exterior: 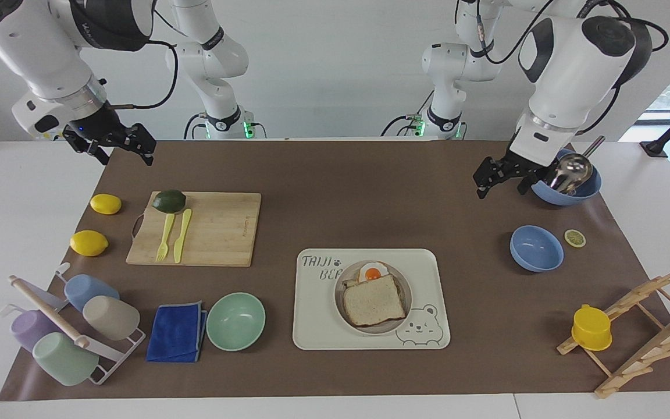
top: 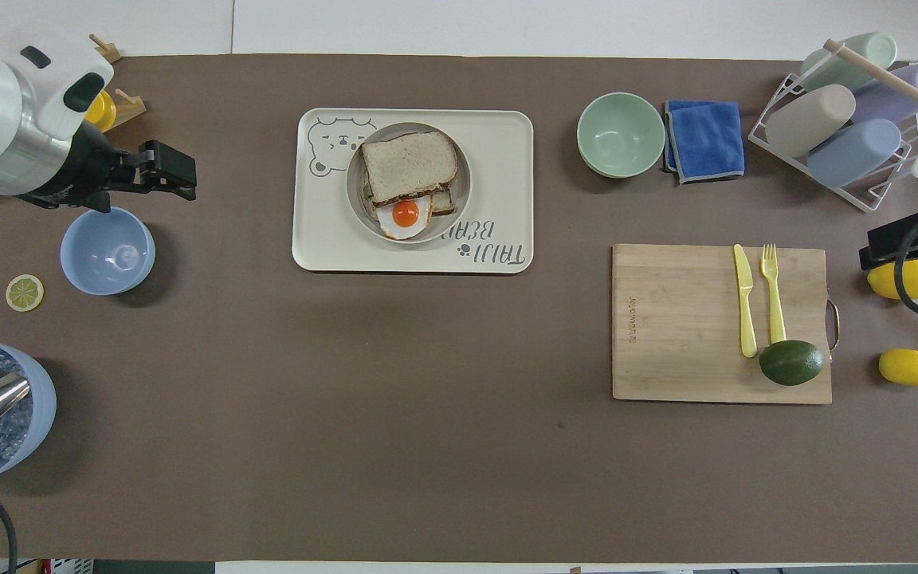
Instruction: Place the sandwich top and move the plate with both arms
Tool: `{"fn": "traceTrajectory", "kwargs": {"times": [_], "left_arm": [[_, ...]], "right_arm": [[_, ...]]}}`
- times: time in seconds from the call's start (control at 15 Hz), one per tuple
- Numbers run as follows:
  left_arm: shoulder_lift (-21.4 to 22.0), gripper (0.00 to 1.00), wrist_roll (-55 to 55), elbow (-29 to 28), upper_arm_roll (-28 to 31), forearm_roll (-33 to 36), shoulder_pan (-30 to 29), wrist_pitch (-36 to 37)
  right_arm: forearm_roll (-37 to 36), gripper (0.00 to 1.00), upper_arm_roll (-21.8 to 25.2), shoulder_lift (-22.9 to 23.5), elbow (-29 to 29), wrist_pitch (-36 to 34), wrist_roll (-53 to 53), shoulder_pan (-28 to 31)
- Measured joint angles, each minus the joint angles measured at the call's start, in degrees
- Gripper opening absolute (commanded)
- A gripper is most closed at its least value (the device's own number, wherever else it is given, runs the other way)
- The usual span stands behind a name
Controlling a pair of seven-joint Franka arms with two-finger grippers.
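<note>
From across the table, the sandwich top (exterior: 373, 299) lies on the plate (exterior: 405, 317), fried egg (exterior: 373, 272) peeking out. The left gripper (exterior: 501, 176) hangs empty, jaws apart, and the right gripper (exterior: 115, 145) waits, also spread, I think. From above, the plate sits in the bear tray (top: 499, 143); each arm should take a rim edge, level, lifting together.

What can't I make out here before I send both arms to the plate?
- Filling under the top slice: covered in both views; only the egg pokes out.
- Right gripper: cut off by the overhead view's edge.
- Big blue bowl: contents hidden by the scoop, facing view.
</note>
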State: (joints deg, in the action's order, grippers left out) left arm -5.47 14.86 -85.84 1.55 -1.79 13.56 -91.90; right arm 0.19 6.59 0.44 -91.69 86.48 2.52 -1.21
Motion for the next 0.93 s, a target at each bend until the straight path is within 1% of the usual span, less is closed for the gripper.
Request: {"fn": "traceTrajectory", "kwargs": {"times": [0.2,0.4,0.53,0.67,0.93], "left_arm": [[4.1,1.0,0.0,-2.1,-0.4,0.1,-0.7,5.1],[7.2,1.0,-0.1,-8.0,-4.7,0.1,-3.9,5.4],[8.0,1.0,-0.3,-10.4,-6.3,0.1,-5.0,3.7],[7.9,1.0,-1.2,-10.4,-6.3,0.1,-5.0,2.7],[7.6,1.0,-1.7,-7.5,-6.3,0.1,-5.1,4.8]], "right_arm": [[0.0,1.0,0.0,0.0,0.0,0.0,0.0,0.0],[0.0,1.0,0.0,0.0,0.0,0.0,0.0,0.0],[0.0,1.0,0.0,0.0,0.0,0.0,0.0,0.0],[0.0,1.0,0.0,0.0,0.0,0.0,0.0,0.0],[0.0,1.0,0.0,0.0,0.0,0.0,0.0,0.1]]}}
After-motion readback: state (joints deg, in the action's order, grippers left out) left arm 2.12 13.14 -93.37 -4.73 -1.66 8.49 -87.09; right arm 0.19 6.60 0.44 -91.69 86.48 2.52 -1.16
